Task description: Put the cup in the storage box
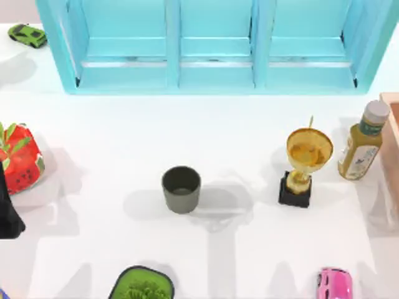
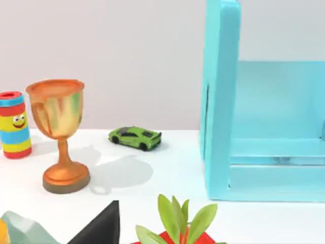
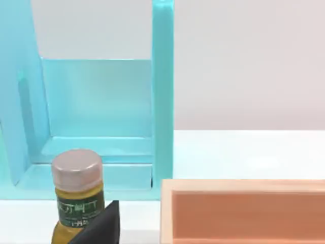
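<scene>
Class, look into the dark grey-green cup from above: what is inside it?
The cup stands upright and open on the table. Its inner wall and part of its floor show, with nothing in it; the near wall hides the rest of the floor.

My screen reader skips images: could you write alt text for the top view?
A dark grey-green cup stands upright mid-table, a gold trophy and oil bottle to its right. A turquoise storage box spans the far edge.

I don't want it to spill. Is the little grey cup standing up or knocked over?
Standing up. The cup sits on the table with its round open mouth facing upward, away from the trophy.
</scene>
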Action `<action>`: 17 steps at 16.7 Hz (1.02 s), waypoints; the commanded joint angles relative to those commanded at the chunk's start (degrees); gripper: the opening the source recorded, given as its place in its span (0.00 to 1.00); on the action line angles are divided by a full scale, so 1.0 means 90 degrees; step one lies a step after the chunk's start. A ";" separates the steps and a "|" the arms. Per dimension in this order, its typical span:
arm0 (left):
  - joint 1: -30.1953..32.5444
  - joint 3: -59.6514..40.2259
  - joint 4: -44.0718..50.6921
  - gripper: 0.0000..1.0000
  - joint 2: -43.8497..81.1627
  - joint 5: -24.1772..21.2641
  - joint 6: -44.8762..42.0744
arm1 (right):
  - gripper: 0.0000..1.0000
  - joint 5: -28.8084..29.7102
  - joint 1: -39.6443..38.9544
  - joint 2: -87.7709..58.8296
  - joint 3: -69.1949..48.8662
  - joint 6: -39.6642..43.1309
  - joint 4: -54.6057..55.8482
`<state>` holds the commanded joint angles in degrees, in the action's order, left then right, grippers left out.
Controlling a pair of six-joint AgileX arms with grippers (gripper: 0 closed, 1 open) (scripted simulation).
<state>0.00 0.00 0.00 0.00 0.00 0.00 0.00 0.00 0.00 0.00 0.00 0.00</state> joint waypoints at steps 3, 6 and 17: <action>0.0000 0.0000 0.0000 1.00 0.0000 0.0000 0.0000 | 1.00 0.0013 -0.0026 -0.0050 -0.0053 -0.0018 -0.0032; 0.0000 0.0000 0.0000 1.00 0.0000 0.0000 0.0000 | 1.00 0.0132 -0.0281 -0.0558 -0.0607 -0.0204 -0.0347; 0.0000 0.0000 0.0000 1.00 0.0000 0.0000 0.0000 | 1.00 0.0874 -0.2613 -0.5852 -0.7429 -0.2009 -0.3627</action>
<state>0.00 0.00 0.00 0.00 0.00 0.00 7.87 -23.51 -52.67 -66.86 -18.09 -32.64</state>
